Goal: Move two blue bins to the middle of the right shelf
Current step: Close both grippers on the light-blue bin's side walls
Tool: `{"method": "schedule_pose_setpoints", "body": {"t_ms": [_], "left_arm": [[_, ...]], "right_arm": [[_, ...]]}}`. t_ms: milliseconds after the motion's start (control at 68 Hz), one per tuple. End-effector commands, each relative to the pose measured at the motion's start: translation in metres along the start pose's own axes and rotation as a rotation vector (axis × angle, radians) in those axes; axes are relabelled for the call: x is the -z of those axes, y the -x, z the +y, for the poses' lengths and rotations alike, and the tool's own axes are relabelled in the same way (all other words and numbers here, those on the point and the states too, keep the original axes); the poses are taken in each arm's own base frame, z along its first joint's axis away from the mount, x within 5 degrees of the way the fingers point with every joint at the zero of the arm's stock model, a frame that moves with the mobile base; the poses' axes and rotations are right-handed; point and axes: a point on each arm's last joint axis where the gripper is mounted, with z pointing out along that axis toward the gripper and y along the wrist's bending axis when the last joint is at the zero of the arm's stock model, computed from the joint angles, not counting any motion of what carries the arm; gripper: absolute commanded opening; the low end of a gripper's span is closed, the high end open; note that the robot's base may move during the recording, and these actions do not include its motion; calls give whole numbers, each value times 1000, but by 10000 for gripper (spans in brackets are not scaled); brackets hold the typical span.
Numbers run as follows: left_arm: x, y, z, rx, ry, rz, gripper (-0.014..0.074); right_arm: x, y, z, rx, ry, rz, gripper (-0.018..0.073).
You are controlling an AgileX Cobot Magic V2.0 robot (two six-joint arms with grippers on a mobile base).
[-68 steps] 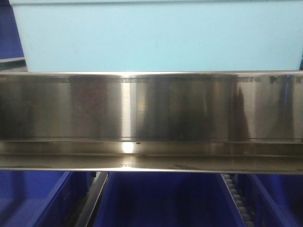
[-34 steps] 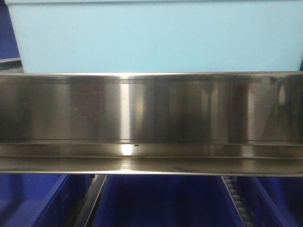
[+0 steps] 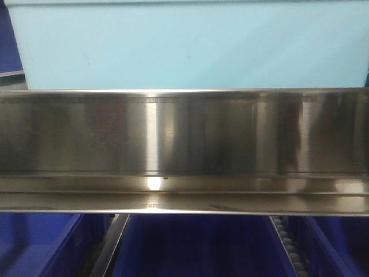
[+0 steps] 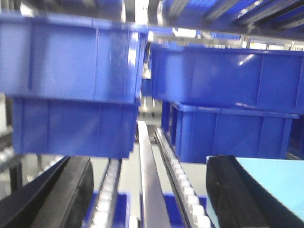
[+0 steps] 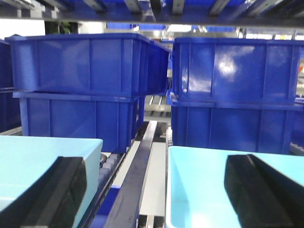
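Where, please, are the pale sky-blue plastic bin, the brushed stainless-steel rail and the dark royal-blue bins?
pale sky-blue plastic bin (image 3: 190, 46), front view, front wall.
brushed stainless-steel rail (image 3: 184, 133), front view, face centre.
dark royal-blue bins (image 5: 80, 64), right wrist view, upper left bin's wall.

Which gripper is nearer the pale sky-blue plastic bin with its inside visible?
Right. The right gripper hangs at the left rim of the pale sky-blue plastic bin, one of its fingers over the inside. The left gripper sees only a flat pale-blue corner, seemingly farther.
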Motion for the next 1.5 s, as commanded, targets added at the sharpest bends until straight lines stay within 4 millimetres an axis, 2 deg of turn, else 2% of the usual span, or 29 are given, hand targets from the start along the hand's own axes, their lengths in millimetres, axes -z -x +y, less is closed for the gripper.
{"method": "schedule_pose_setpoints", "body": {"t_ms": [0,118,221,368,529,720,882,1132,1264,1485], "left_arm": [[-13,8,0,24,5,27,418],[-31,13,-6,29,-41,89,418],[-42,14,-20,0,-146,120,418],[-58,17,-37,-43,-249,159,417],[-72,23,-46,14,-272,253,417],[-86,34,-54,11,-287,336,414],[-90,31,-56,8,-288,397,412],[-86,23,-55,-5,-282,506,412],[-86,20,-55,-25,-275,630,412],[-107,32,-63,-58,-264,808,412]], "right_arm": [[-6,9,0,4,4,7,487],[-16,23,1,3,12,69,487],[-29,33,1,2,17,160,487],[-46,48,3,-36,30,169,487],[-63,56,5,21,59,296,487],[-85,76,16,58,167,358,487],[-105,76,27,70,249,462,487],[-140,76,38,48,299,616,487],[-155,78,42,36,312,645,487],[-173,75,61,41,390,680,487]]}}
